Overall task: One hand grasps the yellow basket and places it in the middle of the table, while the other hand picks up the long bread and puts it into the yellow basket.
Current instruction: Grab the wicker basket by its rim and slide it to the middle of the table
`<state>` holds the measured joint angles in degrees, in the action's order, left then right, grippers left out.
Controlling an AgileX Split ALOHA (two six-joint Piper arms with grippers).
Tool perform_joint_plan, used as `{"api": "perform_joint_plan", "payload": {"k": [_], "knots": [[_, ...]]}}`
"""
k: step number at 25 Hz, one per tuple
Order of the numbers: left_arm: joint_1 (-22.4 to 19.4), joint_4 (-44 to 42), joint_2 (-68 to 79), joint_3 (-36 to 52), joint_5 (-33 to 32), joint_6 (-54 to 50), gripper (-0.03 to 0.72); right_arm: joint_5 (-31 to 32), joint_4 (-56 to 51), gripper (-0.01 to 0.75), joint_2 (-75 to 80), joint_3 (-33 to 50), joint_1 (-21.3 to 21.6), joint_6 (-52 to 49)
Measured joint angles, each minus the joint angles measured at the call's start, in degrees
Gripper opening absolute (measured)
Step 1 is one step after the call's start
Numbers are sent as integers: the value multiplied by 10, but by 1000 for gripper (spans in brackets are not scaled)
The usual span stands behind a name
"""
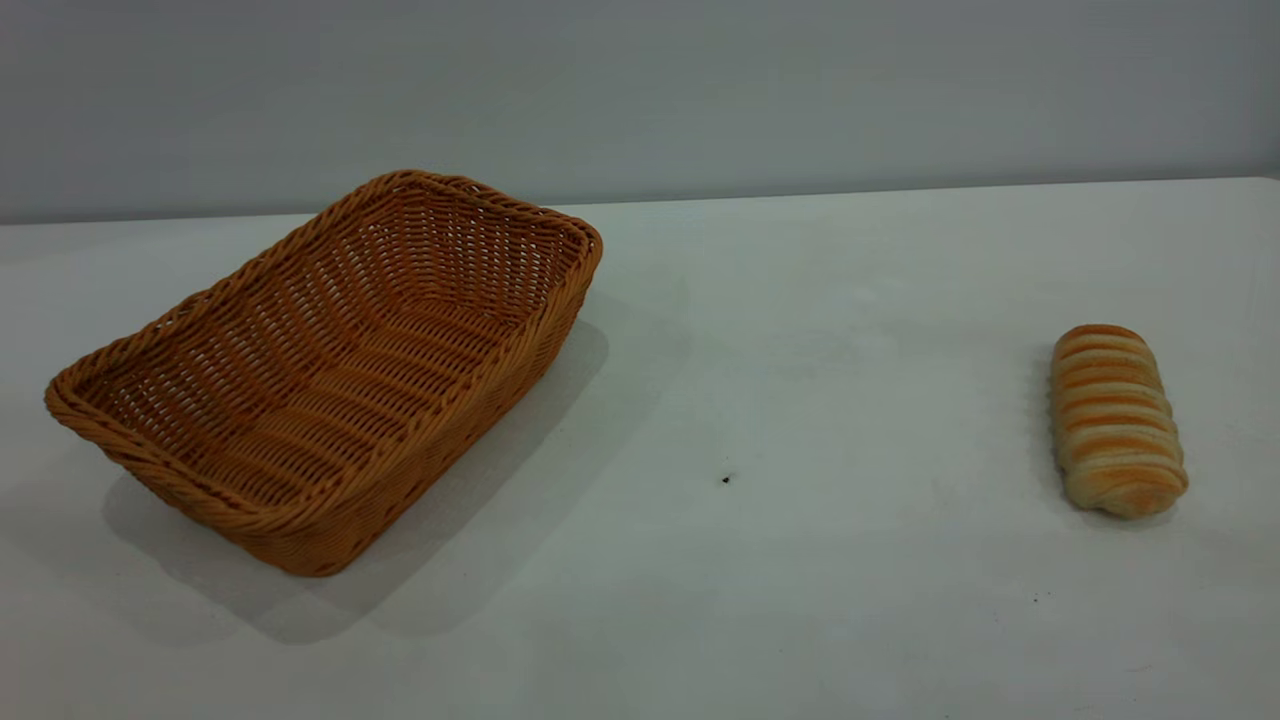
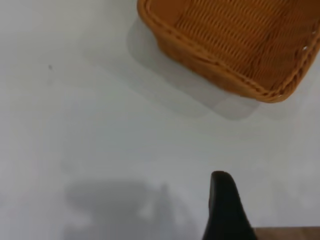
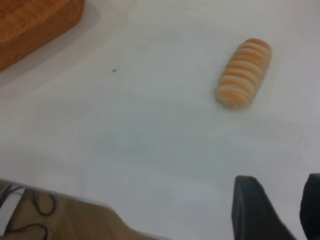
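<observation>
Yellow basket left; long bread right

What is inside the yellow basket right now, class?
Nothing: the yellow basket shows only its bare woven floor. The long bread lies apart on the table. Its near inner wall is hidden by the rim.

orange-tan woven yellow basket; cream, orange-striped long bread.

No readable text, label, brand, number or sign appears on anything in view.
</observation>
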<state>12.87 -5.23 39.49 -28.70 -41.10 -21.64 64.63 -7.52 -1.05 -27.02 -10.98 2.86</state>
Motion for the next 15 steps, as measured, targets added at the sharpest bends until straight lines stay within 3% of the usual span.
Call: {"api": "perform_joint_plan", "payload": {"k": [5,15], "knots": [[0,0,135,0,86,-64,487,1,24,274,0,0,-36,1],[-11,-1,317,-4,185,-187,435,2,46,274,0,0,-79,0]]}}
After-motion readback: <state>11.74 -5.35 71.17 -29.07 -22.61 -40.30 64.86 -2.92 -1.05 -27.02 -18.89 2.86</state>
